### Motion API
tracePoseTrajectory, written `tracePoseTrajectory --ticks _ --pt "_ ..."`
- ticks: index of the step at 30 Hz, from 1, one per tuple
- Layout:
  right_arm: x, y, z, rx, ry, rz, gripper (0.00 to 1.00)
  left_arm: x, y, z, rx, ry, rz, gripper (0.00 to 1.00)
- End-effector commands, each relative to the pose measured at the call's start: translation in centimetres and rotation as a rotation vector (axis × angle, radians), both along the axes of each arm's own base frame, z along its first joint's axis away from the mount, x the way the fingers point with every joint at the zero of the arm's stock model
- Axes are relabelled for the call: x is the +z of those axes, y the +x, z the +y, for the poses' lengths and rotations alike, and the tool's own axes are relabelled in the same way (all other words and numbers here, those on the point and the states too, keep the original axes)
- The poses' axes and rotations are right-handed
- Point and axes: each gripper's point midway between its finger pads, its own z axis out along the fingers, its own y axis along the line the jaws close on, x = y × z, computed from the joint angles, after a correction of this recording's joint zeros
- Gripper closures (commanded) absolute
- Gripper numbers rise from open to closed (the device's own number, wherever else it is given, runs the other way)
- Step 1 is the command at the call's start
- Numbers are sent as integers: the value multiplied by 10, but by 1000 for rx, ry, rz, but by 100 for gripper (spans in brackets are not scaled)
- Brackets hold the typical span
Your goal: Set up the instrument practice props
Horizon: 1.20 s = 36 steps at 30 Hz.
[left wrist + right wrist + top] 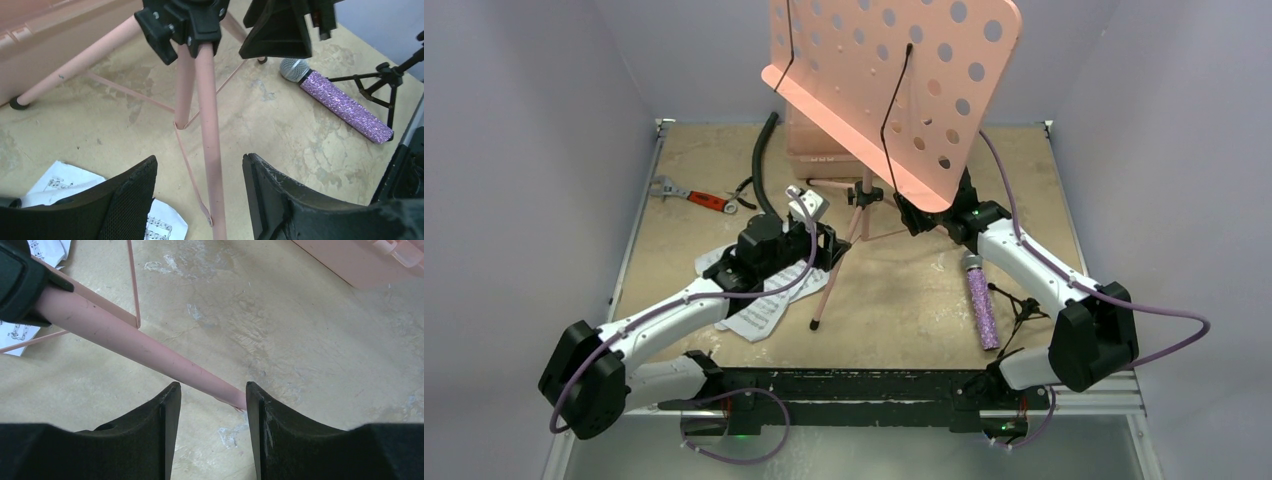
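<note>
**Left end effector** [200, 159]: released, fingers apart. The near leg [212, 150] of the stand [894, 80] passes between the fingers with a gap on each side. No contact is seen.

**Right end effector** [212, 387]: released, fingers apart. The side leg [130, 342] of the stand runs down into the gap between the tips. It ends beside the finger [260, 425] on the right of the wrist view; contact there cannot be confirmed.

**Stand:** upright on its tripod between the two end effectors. Its perforated desk is tilted, above and beyond both.

**Pages** [60, 182]: flat on the surface [280, 130], below and left of the left end effector, partly under that arm.

**Microphone** [981, 300]: lying on the surface on the near side of the right end effector, beside its arm, grey head toward the end effector.

**Mic stand** [1024, 310]: just beside the microphone on its outer side. Whether they touch cannot be told.

**Other items:**
- Box [824, 150]: beyond the left end effector, behind the stand.
- Wrench [689, 195] and pliers [742, 195]: on the surface left of the left end effector, well apart from it.
</note>
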Motion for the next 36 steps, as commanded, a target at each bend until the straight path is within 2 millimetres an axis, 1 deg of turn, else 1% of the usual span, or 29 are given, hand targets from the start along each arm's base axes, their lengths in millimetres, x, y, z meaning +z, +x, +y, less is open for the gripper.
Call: tracePoseTrajectory --ticks 1,4,6,10,13,18,22,27,31,36 --pt "15 6 -1 -26 29 -46 47 12 17 -8 49 -82 -29 40" --pt "16 9 1 -26 28 -45 47 10 20 -17 14 -79 -41 44" --pt "16 11 2 -23 26 -46 47 10 20 -24 -19 -83 -48 50" --pt "16 18 7 -3 23 -45 47 2 17 -30 -62 -62 -31 63" --pt "19 25 11 5 18 -50 47 0 13 -31 -84 -48 -30 76" --pt "26 36 18 16 30 -64 48 4 5 -33 -117 -43 -41 100" --pt "29 42 24 28 44 -70 48 7 -4 -42 -158 -43 -46 100" --pt "30 47 27 28 50 -70 48 7 -16 -56 -198 -41 -49 100" --pt "30 51 29 27 51 -71 48 9 -27 -72 -242 -35 -57 100" --pt "34 58 36 35 66 -75 48 12 -44 -98 -321 -23 -71 100"
